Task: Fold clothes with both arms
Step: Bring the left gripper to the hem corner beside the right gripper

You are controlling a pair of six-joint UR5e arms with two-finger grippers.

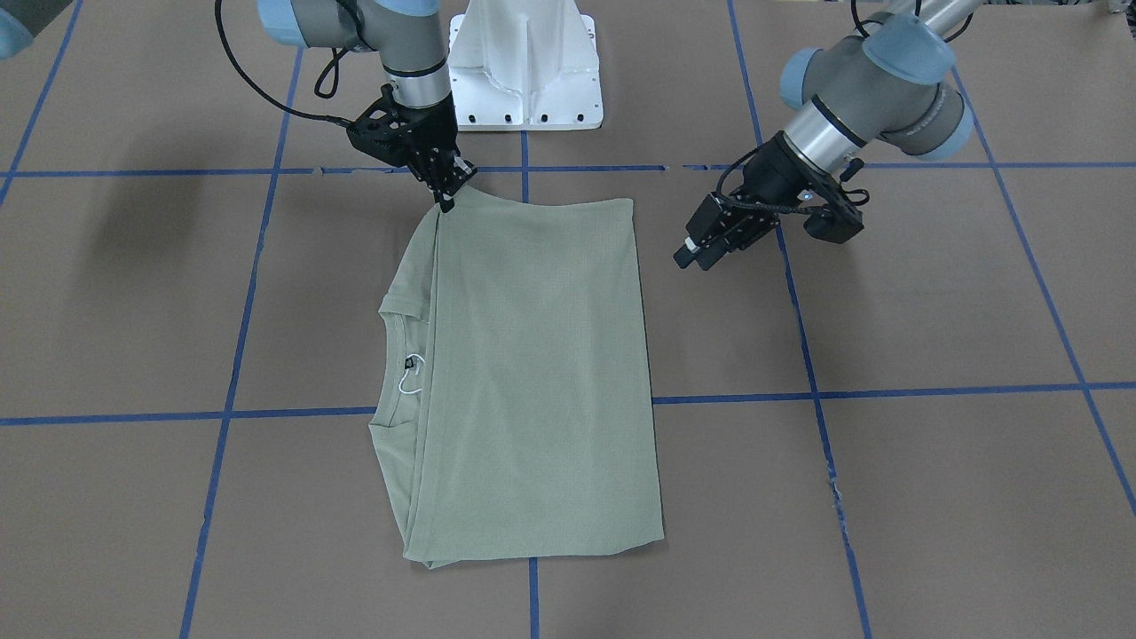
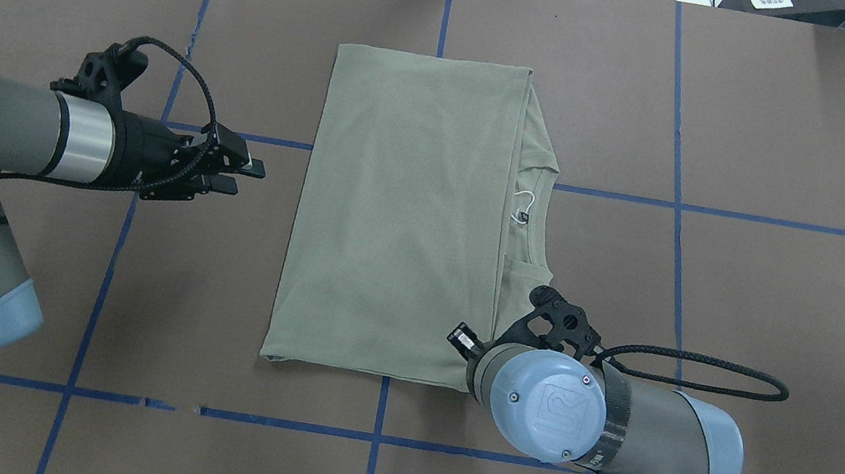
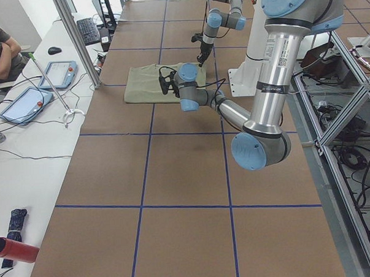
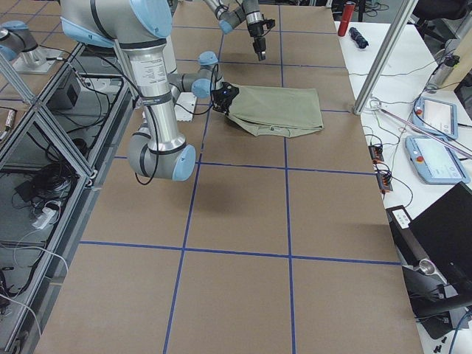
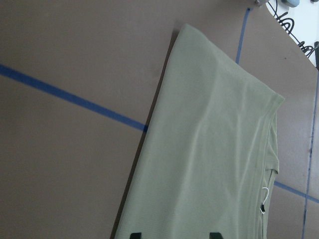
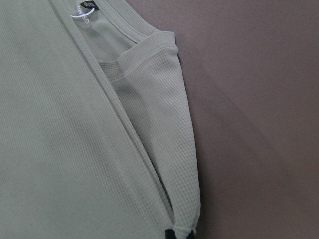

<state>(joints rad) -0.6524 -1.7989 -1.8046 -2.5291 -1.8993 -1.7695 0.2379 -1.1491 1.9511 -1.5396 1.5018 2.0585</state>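
Front-facing: right pincer [image 1: 446, 199] pinching shirt [image 1: 532, 373] corner

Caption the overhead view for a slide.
Folded sage-green shirt on the table: right gripper pinching its near corner, left gripper open beside the opposite edge.

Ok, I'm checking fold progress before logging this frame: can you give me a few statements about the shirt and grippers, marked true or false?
1. The left gripper grips the shirt. False: it is open, over the bare table beside the shirt.
2. The right gripper pinches a shirt corner on the robot's side. True.
3. The neck label is showing. True.
4. Both long sleeves lie spread out. False: the shirt is folded into a narrow rectangle.
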